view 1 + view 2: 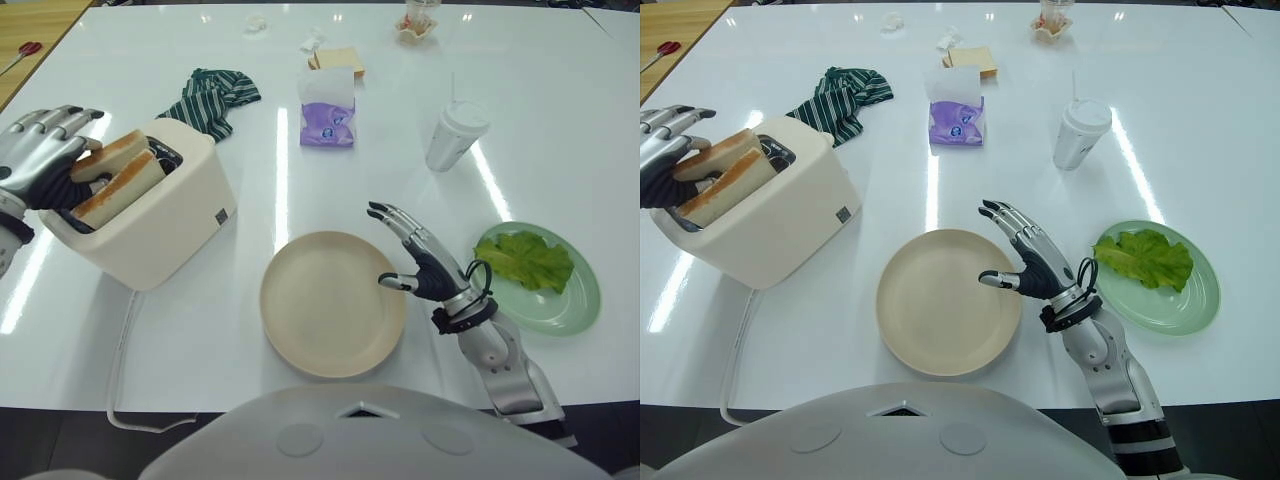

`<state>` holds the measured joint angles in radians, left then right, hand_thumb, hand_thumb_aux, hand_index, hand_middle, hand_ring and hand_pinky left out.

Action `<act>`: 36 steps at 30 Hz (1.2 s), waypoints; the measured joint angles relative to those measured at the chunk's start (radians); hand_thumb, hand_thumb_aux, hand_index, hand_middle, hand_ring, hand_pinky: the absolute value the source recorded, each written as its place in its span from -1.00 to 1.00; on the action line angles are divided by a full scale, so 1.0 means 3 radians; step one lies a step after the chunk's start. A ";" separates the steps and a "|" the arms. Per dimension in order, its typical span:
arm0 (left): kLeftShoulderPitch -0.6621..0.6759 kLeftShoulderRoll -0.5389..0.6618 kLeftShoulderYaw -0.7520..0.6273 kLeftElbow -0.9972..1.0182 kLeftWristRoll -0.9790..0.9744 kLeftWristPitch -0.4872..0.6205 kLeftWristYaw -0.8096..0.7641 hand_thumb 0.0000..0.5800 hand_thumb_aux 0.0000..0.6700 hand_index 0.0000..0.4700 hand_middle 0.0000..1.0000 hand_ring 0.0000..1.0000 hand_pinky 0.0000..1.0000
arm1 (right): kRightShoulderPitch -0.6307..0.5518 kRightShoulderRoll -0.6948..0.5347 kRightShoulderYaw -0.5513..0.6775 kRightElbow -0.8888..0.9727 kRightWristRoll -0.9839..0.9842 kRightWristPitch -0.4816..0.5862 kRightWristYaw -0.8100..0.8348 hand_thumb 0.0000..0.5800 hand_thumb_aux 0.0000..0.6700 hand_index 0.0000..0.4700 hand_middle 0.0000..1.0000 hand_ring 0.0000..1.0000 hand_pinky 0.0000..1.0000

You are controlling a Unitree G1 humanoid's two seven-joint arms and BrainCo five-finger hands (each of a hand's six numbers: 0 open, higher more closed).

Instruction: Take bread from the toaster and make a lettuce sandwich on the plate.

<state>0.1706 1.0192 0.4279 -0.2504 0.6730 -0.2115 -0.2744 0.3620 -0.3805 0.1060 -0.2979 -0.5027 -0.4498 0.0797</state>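
**Toast stands proud of the toaster; lettuce waits on its own dish**

Two slices of bread (122, 178) stand side by side in the cream toaster (170, 215) on the left of the table (560, 120), their upper halves well clear of the slot. The left robot hand (40, 155) sits at the toaster's outer end, with its thumb between the slices and its fingers beyond the far one. Whether it has actually closed on one cannot be told. The right robot hand (420, 258) is spread and holds nothing, hovering over the right rim of the beige plate (320, 315), which has no food on it.

The toast is probably light, dry and stiff, so it should not slip, but it would likely crumble or snap under a hard squeeze. The best hold looks to be across the broad faces of the exposed part, followed by a straight pull along the slot. The toaster may also be light enough to drag or tip if a slice catches.

The lettuce (525, 260) lies on a green dish (578, 308) to the right of the beige plate. It looks thin, limp and easily torn, so a gentle pinch near the thicker rib seems safer than one at the frilly edge.
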 measured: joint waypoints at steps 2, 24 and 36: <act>-0.0012 -0.0051 0.0056 -0.0046 -0.0059 0.0071 -0.0002 1.00 1.00 1.00 -0.64 -0.64 -0.64 | 0.0009 0.0000 -0.0001 -0.0002 0.0000 0.0006 0.0000 -1.00 -1.00 -1.00 -1.00 -1.00 -1.00; -0.0602 -0.0447 0.0160 -0.0911 -0.1856 0.0446 -0.0261 1.00 1.00 1.00 1.00 1.00 1.00 | -0.0083 -0.0081 -0.0582 -0.0152 -0.0068 0.0011 -0.0319 -1.00 -1.00 -1.00 -1.00 -1.00 -1.00; -0.0644 -0.1067 -0.2089 -0.1583 -0.2871 0.1617 -0.1154 1.00 1.00 1.00 1.00 1.00 1.00 | 0.0045 -0.0438 -0.1195 0.0075 -0.0181 -0.0084 -0.0462 -1.00 -1.00 -1.00 -1.00 -1.00 -1.00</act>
<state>-0.0228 0.6991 -0.1989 -0.7253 -0.1884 0.2735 -0.6205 0.3754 -0.5120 -0.2526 -0.2753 -0.5568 -0.4750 -0.0589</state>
